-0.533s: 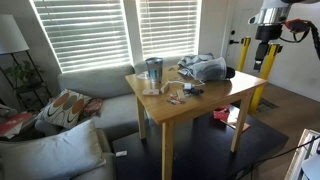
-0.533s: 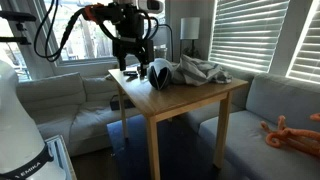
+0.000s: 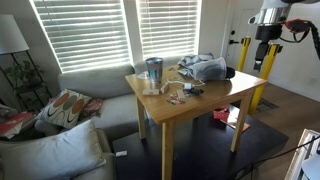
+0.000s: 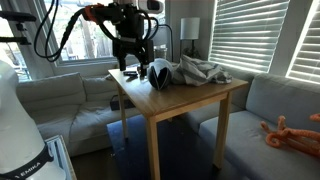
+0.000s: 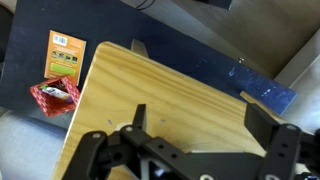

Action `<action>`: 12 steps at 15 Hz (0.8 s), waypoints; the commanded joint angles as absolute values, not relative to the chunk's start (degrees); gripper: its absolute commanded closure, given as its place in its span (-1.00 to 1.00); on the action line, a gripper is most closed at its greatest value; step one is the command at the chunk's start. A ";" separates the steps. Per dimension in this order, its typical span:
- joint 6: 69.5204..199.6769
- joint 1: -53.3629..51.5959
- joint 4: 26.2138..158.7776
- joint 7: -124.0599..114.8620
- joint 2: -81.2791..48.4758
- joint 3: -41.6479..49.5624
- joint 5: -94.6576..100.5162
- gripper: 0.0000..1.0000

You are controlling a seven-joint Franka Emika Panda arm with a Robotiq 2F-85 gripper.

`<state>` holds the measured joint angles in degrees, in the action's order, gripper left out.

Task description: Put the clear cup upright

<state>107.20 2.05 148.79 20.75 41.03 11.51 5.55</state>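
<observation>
The clear cup [image 3: 176, 94] is a faint see-through shape low on the wooden table [image 3: 205, 100], in front of the upright blue-grey tumbler [image 3: 153, 71]; it seems to lie on its side, but it is too small to be sure. My gripper [image 3: 265, 47] hangs well above the table's far end, away from both cups. In an exterior view the gripper [image 4: 133, 62] is beside a dark rounded cup shape [image 4: 158, 72]; I cannot tell which cup it is. In the wrist view the gripper [image 5: 200, 125] is open and empty over a table corner [image 5: 150, 85]; no cup shows there.
A crumpled grey cloth [image 3: 203, 67] lies on the table, also in an exterior view [image 4: 200, 70]. Small items [image 3: 190, 89] lie mid-table. Sofas stand around the table. On the dark floor mat [image 5: 30, 50] lie an orange card [image 5: 63, 54] and a red packet [image 5: 55, 95].
</observation>
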 commanded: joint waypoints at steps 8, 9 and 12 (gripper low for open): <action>107.08 2.19 148.69 20.83 40.99 11.36 5.44 -1.00; 108.19 1.38 147.55 21.14 39.96 12.23 3.40 -1.00; 110.56 0.62 145.24 20.16 38.24 12.89 -0.95 -1.00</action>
